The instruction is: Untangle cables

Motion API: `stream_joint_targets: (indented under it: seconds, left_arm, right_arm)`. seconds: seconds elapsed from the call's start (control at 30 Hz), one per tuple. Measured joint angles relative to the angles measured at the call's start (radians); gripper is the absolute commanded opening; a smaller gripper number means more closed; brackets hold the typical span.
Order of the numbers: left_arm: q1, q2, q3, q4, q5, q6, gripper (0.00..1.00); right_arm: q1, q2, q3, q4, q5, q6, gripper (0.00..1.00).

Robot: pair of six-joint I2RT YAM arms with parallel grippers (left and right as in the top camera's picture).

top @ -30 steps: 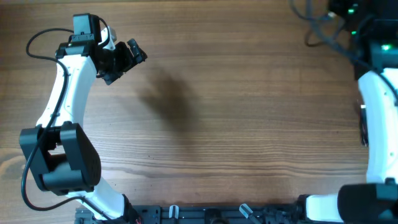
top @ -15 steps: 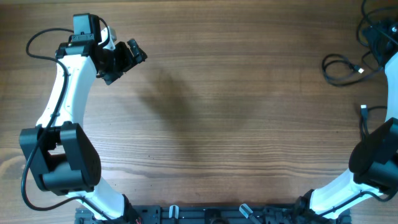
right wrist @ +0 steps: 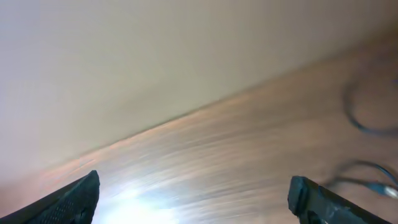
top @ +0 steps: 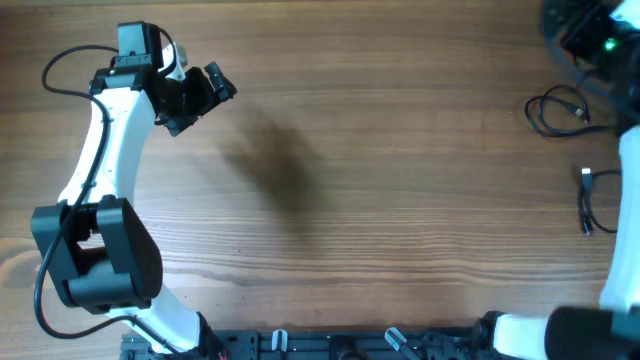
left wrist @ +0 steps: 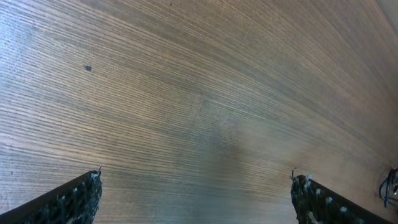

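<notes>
A: What lies on the wooden tabletop (top: 400, 200), starting with the big things?

B: The left arm (top: 100, 150) reaches up the left side. The right arm (top: 625, 190) runs along the right edge. The left gripper (left wrist: 196, 179) has its jaws wide apart over bare wood and holds nothing. The right gripper (right wrist: 194, 180) is also spread with nothing between its fingers, though that view is blurred.

A: And the cables?

B: Both are at the far right and lie flat. The looped cable (top: 550, 108) is towards the far edge. The short cable (top: 587, 205) lies nearer the robot's base. The two appear apart rather than knotted together.

A: How would they handle?

B: Probably light, thin and limp, so the cord would sag and trail rather than keep its shape. It is also slim enough to slip out of a loose pinch.

A: Where should the gripper take hold?

B: Likely just behind a plug (top: 577, 108). The end is stiffer there and gives the jaws something to stop against.
</notes>
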Motion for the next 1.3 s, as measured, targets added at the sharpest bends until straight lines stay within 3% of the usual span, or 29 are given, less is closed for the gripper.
stream_joint_targets:
  seconds: [0.17,0.27,0.53,0.67,0.77,0.9,1.0,1.2,1.3]
  left_arm:
    - [0.0,0.0,0.0,-0.001,-0.001,0.0,1.0]
    - [0.0,0.0,0.0,0.001,-0.001,0.0,1.0]
    - [0.0,0.0,0.0,0.0,0.0,0.0,1.0]
    - [0.0,0.0,0.0,0.0,0.0,0.0,1.0]
    - [0.0,0.0,0.0,0.0,0.0,0.0,1.0]
    - [0.0,0.0,0.0,0.001,-0.002,0.0,1.0]
    - [0.0,0.0,0.0,0.001,-0.005,0.0,1.0]
    - [0.0,0.0,0.0,0.001,-0.004,0.0,1.0]
    - [0.0,0.0,0.0,0.0,-0.005,0.0,1.0]
  right_arm:
    - [0.259,-0.124,0.002,-0.152,-0.035,-0.1,1.0]
    - [0.333,-0.166,0.002,-0.264,-0.043,-0.103,1.0]
    - [0.339,-0.198,0.004,-0.535,-0.05,0.159,1.0]
    - [0.339,-0.198,0.004,-0.546,-0.05,0.172,1.0]
    - [0.339,-0.201,-0.005,-0.543,-0.033,0.084,1.0]
    - [0.339,-0.371,-0.237,-0.409,0.004,-0.18,1.0]
    - [0.339,-0.665,-0.52,-0.114,0.013,-0.278,1.0]
    - [0.339,-1.078,-0.872,0.338,0.015,-0.172,1.0]
    - [0.339,-1.235,-0.985,0.406,0.014,-0.085,1.0]
